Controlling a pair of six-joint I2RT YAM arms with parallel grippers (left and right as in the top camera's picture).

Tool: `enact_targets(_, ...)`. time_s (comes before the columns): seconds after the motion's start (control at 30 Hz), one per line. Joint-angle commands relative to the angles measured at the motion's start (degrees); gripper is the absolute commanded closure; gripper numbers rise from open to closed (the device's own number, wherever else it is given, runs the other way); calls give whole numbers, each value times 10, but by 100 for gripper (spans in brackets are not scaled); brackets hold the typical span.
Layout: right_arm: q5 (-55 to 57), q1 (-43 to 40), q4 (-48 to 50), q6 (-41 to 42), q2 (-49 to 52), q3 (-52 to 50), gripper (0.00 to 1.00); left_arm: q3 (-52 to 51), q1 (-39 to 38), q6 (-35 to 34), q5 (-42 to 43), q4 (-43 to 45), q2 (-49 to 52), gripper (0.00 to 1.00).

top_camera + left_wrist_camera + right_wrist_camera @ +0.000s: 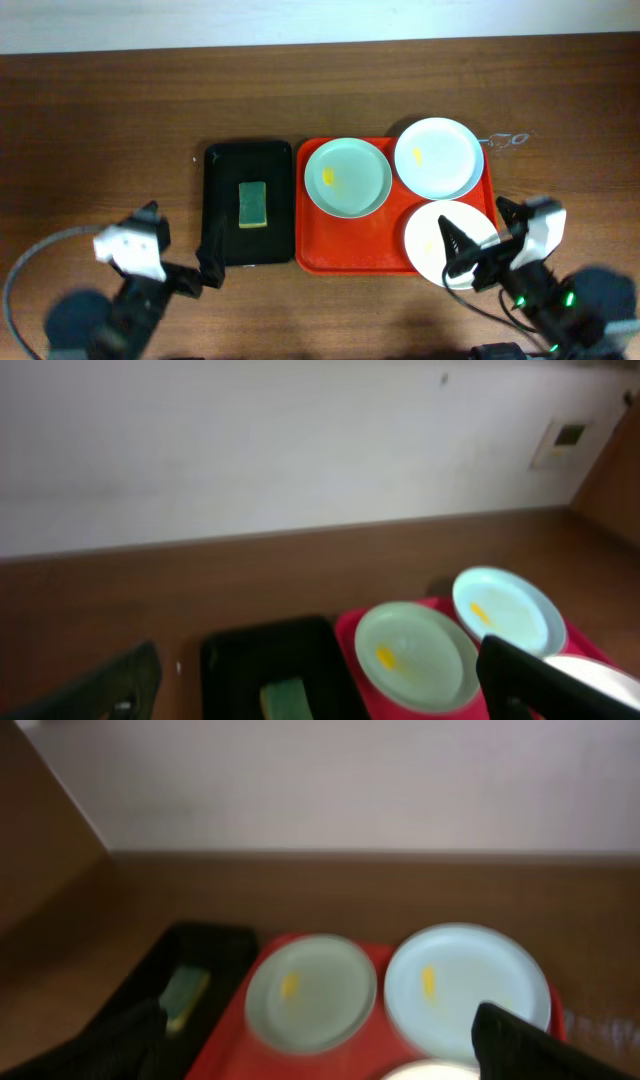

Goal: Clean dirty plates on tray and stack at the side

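Note:
The red tray [350,245] holds three dirty plates with yellow smears: a mint plate [347,177] on its left, a pale blue plate [438,158] at the far right, and a white plate [425,245] at the near right. My right gripper [482,228] stands open over the white plate's near-right edge, holding nothing. My left gripper [181,238] is open at the near-left corner of the black tray [225,170], away from the plates. The left wrist view shows the mint plate [415,655] and the blue plate [505,610]; the right wrist view shows the mint plate [310,990] and the blue plate [465,975].
A green-yellow sponge [253,204] lies in the middle of the black tray, just left of the red tray. Bare wooden table [100,120] surrounds both trays. A pale wall [300,450] rises behind the table's far edge.

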Motion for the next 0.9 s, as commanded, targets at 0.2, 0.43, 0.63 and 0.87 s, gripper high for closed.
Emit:
enact_targets(0.2, -42, 0, -417, 4, 411, 490, 2, 441, 3, 66, 12, -386, 440, 1)
enact_targets(0.43, -124, 8, -484, 2, 526, 496, 87, 445, 3, 63, 29, -422, 638, 100)
enact_targets(0.63, -24, 120, -436, 84, 548, 420, 48, 431, -33, 2, -47, -376, 712, 79)
enact_targets(0.87, 37, 312, -182, 196, 563, 218, 45, 391, -70, -55, -131, -303, 725, 58)
